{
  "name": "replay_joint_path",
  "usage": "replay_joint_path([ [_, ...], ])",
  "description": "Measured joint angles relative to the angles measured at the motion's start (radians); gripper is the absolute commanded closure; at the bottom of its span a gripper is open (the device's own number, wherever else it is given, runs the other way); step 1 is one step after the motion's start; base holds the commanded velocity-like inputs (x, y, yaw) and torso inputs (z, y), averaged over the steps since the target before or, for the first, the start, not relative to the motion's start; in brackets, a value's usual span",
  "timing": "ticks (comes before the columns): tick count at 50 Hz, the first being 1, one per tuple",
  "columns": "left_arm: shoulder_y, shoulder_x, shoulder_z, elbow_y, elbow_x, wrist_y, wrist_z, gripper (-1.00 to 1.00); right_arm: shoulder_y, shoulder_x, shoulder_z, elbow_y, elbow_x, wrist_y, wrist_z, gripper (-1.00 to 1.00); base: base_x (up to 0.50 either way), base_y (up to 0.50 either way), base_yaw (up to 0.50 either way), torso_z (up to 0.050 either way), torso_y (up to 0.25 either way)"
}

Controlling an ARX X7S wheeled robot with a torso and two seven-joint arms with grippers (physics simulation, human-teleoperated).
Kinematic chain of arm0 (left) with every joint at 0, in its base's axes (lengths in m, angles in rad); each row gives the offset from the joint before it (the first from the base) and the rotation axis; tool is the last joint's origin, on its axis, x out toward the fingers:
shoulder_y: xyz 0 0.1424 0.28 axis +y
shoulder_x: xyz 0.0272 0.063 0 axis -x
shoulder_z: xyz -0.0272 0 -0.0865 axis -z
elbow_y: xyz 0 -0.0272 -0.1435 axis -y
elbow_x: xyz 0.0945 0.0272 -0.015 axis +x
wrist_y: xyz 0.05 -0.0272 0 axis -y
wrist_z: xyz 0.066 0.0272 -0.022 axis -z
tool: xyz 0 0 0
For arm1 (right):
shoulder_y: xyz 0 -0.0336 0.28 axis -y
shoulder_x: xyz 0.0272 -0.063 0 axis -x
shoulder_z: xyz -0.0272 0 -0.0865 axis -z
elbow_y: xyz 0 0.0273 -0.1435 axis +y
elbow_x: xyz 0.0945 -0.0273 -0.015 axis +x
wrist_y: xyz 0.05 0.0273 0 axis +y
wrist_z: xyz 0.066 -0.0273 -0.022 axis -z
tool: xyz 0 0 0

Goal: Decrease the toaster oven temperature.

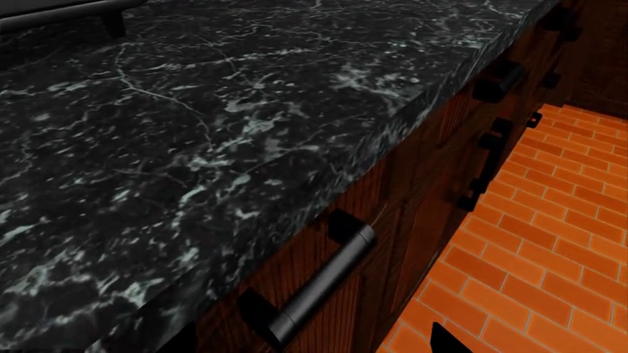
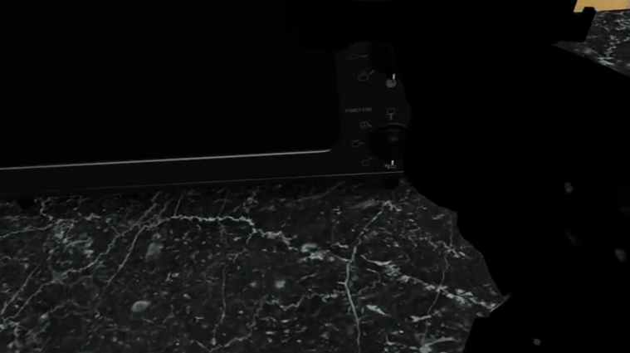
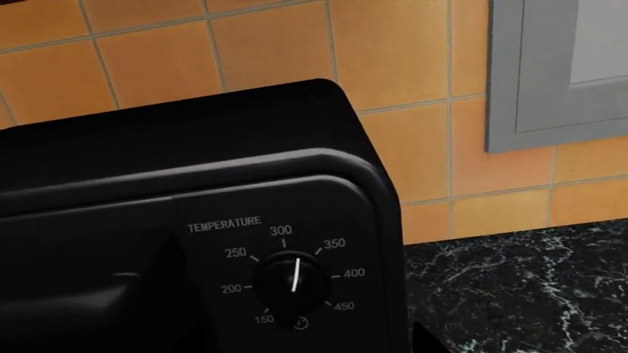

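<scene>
The toaster oven (image 2: 152, 71) is a black box with a dark glass door, standing at the back of the marble counter (image 2: 244, 273). In the right wrist view its top right corner (image 3: 196, 162) fills the frame, with the TEMPERATURE knob (image 3: 291, 282); the knob's white line points a little past 300. My right gripper (image 3: 299, 346) is close in front of that knob, and two dark fingertips show, one on each side of it. My right arm (image 2: 511, 129) is a dark mass hiding the oven's right end. My left gripper (image 1: 294, 347) is open and empty over the counter's front edge.
Two lower knobs (image 2: 391, 139) with white markings show on the oven's panel. Wood cabinets with black handles (image 1: 319, 283) stand under the counter (image 1: 196, 147), above an orange brick floor (image 1: 549, 257). Orange wall tiles (image 3: 275, 44) and a grey frame (image 3: 505, 88) are behind the oven.
</scene>
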Motion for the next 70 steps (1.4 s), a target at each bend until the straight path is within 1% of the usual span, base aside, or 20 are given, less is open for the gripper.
replay_joint_path([
  [34,0.002,-0.016,0.001,-0.010,-0.012,0.023,-0.007,-1.00,0.081,0.024,-0.072,0.261,0.039,-0.172,-0.013,-1.00,0.00,0.00,0.00,0.000,0.000],
  [46,0.000,-0.019,0.005,-0.015,-0.016,0.027,-0.009,-1.00,0.081,0.033,-0.085,0.302,0.060,-0.209,-0.010,-1.00,0.00,0.00,0.00,0.000,0.000],
  [59,0.000,-0.022,0.009,-0.020,-0.018,0.032,-0.013,-1.00,0.075,0.043,-0.106,0.300,0.070,-0.229,-0.007,-1.00,0.01,0.00,0.01,0.000,0.000],
  [60,0.000,-0.023,0.009,-0.020,-0.018,0.033,-0.013,-1.00,0.074,0.044,-0.107,0.299,0.070,-0.230,-0.007,1.00,0.01,0.00,0.01,0.000,0.000],
  [70,0.001,-0.026,0.013,-0.023,-0.019,0.039,-0.015,-1.00,0.076,0.047,-0.131,0.307,0.081,-0.244,0.006,1.00,0.01,0.00,0.00,0.000,0.000],
])
